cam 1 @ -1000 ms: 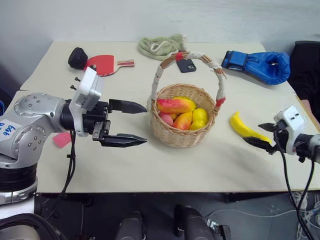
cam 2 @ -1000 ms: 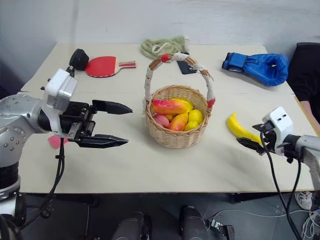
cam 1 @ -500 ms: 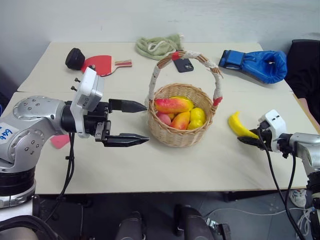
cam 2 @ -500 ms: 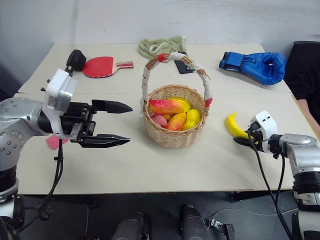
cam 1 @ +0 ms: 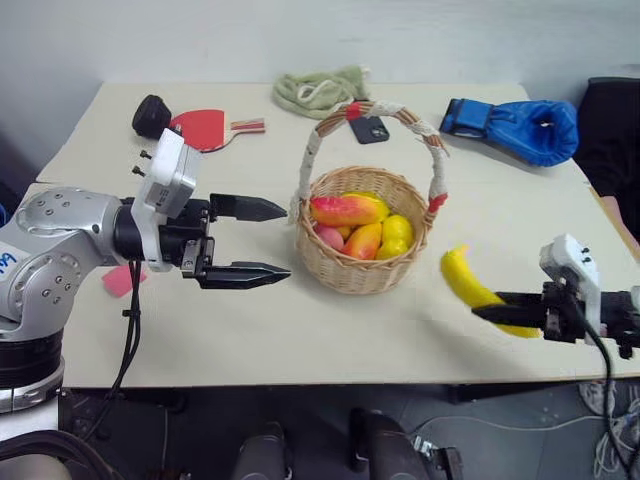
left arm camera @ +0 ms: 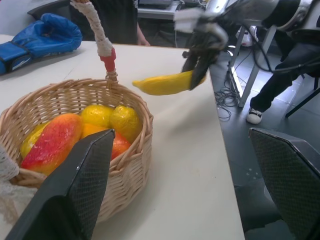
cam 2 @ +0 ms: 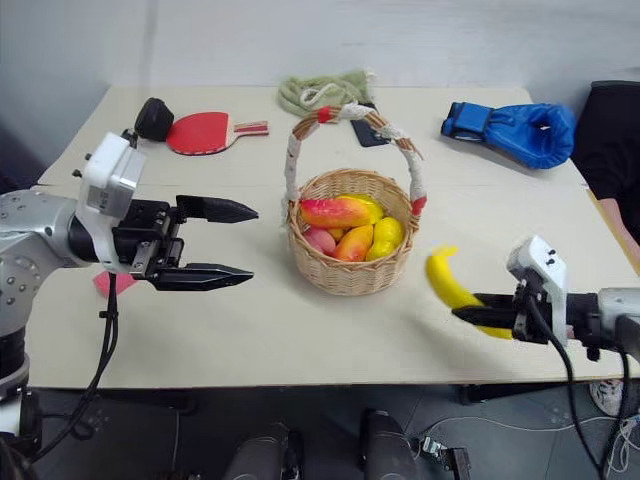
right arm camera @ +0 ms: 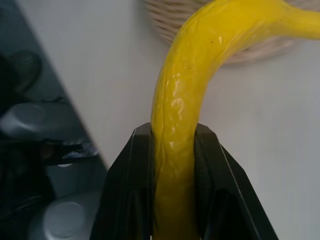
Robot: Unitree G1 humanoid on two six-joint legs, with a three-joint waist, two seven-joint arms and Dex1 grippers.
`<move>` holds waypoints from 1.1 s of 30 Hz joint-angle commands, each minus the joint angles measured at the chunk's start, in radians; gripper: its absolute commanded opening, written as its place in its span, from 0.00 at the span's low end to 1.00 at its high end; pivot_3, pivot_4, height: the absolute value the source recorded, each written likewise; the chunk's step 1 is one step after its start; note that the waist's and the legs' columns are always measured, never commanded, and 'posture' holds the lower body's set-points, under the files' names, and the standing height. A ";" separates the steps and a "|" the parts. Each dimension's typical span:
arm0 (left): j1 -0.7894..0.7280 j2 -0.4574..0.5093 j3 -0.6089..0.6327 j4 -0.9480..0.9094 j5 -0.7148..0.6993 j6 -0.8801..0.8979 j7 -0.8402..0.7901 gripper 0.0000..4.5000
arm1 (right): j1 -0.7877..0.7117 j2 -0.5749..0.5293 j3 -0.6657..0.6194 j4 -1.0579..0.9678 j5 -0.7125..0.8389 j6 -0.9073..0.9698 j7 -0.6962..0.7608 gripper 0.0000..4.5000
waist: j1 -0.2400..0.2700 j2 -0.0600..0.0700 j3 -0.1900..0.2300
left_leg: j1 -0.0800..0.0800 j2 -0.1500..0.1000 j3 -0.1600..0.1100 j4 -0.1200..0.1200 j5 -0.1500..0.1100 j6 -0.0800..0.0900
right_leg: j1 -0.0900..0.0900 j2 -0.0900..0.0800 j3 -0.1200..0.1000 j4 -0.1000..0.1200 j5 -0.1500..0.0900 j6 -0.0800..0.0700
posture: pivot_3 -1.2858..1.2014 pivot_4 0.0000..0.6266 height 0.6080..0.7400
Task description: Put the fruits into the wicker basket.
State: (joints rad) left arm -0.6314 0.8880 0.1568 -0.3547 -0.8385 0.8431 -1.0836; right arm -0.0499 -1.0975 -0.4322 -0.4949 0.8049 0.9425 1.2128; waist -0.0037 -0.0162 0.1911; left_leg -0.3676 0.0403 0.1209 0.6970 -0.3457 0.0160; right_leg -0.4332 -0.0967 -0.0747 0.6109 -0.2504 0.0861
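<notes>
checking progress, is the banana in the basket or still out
Out. The banana is clamped in the right hand, off the table beside the wicker basket, not inside it.

— Where did the wicker basket (cam 1: 366, 262) sit?
— Mid-table (cam 1: 300, 330), with several fruits (cam 1: 362, 226) inside it.
— And the banana (cam 1: 474, 292)?
— Right of the basket, near the table's front edge, between the right gripper's (cam 1: 490, 314) fingers.
— The far edge?
— A table-tennis paddle (cam 1: 205, 126) toward the far left corner, a cloth (cam 1: 322, 90) behind the basket, a boxing glove (cam 1: 516, 128) toward the far right corner.
— The left gripper (cam 1: 262, 240)?
— Just left of the basket.
</notes>
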 commanded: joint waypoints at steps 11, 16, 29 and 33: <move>-0.060 0.012 -0.011 0.045 0.019 -0.046 -0.009 1.00 | -0.752 0.447 0.464 0.068 0.005 0.184 -0.630 0.12 | 0.000 -0.001 0.000 | -0.009 0.003 0.002 0.000 0.004 -0.006 | -0.014 0.002 0.000 0.008 0.002 -0.007 | 0.52 0.24 1.00; -0.057 0.021 -0.010 0.044 0.027 -0.047 -0.010 1.00 | -0.790 0.549 0.515 0.163 -0.073 0.165 -0.686 0.28 | 0.002 -0.001 0.000 | -0.015 0.002 0.002 0.001 0.003 -0.003 | -0.015 0.002 -0.003 0.004 0.002 -0.007 | 0.52 0.24 1.00; -0.022 -0.002 -0.001 0.045 0.025 -0.062 0.001 1.00 | -0.618 0.427 0.178 -0.106 0.223 0.253 -0.632 0.99 | 0.007 -0.001 0.000 | -0.020 0.002 0.001 0.001 0.002 -0.001 | -0.017 0.002 -0.004 0.001 0.004 -0.004 | 0.52 0.24 1.00; -0.022 -0.007 -0.001 0.046 0.025 -0.069 0.003 1.00 | -0.468 0.320 0.031 -0.128 0.282 0.269 -0.664 0.99 | 0.007 -0.001 0.000 | -0.019 0.001 0.001 0.002 0.001 0.001 | -0.015 0.002 -0.003 -0.002 0.005 -0.002 | 0.52 0.24 1.00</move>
State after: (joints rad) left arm -0.6418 0.8783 0.1393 -0.2974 -0.8147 0.7939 -1.0812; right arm -0.5263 -0.7606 -0.3395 -0.5943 1.0607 1.2115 0.5670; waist 0.0030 -0.0174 0.1907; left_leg -0.3862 0.0408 0.1216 0.6987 -0.3443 0.0178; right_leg -0.4474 -0.0949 -0.0777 0.6086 -0.2456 0.0847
